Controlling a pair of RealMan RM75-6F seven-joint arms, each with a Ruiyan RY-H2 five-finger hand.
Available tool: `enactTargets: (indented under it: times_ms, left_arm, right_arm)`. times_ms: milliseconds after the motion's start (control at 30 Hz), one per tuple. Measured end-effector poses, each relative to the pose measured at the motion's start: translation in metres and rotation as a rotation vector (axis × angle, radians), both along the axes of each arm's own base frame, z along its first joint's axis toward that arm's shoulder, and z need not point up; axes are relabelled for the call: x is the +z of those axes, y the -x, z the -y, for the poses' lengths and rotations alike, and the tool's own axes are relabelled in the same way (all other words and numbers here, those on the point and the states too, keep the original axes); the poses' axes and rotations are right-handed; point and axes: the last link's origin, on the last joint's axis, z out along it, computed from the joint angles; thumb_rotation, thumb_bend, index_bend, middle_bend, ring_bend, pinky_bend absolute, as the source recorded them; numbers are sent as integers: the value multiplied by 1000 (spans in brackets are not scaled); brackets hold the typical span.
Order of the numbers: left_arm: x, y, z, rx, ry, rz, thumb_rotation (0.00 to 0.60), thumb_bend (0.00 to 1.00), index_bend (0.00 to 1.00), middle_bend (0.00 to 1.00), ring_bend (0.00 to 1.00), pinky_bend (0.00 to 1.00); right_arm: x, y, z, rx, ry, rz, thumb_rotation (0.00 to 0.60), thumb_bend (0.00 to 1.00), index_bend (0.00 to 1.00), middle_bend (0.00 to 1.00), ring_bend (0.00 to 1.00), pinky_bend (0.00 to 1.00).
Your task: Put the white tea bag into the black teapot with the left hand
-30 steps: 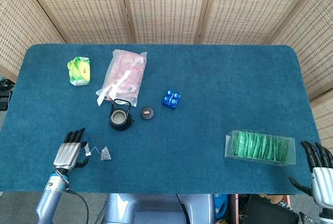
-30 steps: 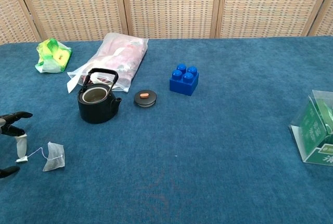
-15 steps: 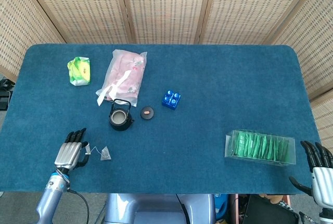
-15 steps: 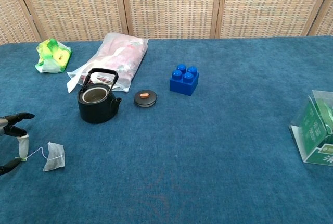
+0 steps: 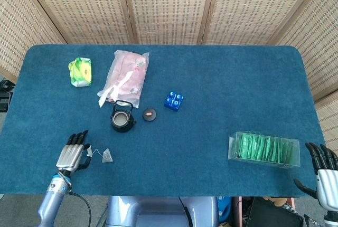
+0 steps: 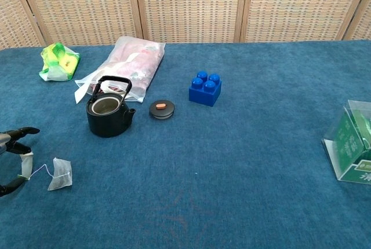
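Observation:
The white tea bag (image 5: 107,155) (image 6: 59,174) lies on the blue cloth at the front left, its string running left to a small paper tag (image 6: 25,165). My left hand (image 5: 71,155) (image 6: 13,159) is just left of it. One finger touches the top of the tag and the thumb touches its lower end, so the tag is held between them. The black teapot (image 5: 122,118) (image 6: 108,112) stands lidless behind and to the right of the bag. My right hand (image 5: 324,170) rests at the front right edge with its fingers spread and empty.
The teapot lid (image 6: 162,109) lies right of the pot. A pink bag (image 6: 126,63) and a green-yellow packet (image 6: 58,61) sit behind it. Mid-table is a blue brick (image 6: 205,88). A clear box of green sachets (image 5: 264,149) stands front right.
My left hand has moved slightly right, and the thumb has shifted a little near the tag. The tea bag and the right hand have not moved.

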Motion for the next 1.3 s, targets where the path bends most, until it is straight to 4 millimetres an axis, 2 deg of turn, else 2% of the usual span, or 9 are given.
enactTargets:
  times_ms: [300,467,700,933,1133,1300]
  left_arm:
    - [0,0,0,8,-9,17,600,461,609,28,0,0]
    - [12,-6,-4,-7,-63,66,600,461,609,28,0,0]
    - [43,-26,-16,-64,-127,142,600,462,609,28,0,0]
    - [74,-50,-40,-151,-193,167,600,461,609,28,0,0]
    - [83,-68,-59,-195,-203,182,600,461,609,28,0,0]
    - [84,-77,-67,-217,-204,197,600,461,609,28,0,0]
  right_arm:
    - [0,-1,1,3,2,0,600,8,118,197,83,157]
    - [1,-2,1,9,3,-1,600,8,118,197,83,157]
    - [0,-2,3,14,-1,2,600,9,118,197,83,157]
    - [-2,-2,5,20,-4,7,600,9,118,197,83,157]
    - [-3,-1,5,20,-7,14,600,8,118,197,83,157]
    - [-4,-1,6,20,-10,16,600,8,118,197,83,157]
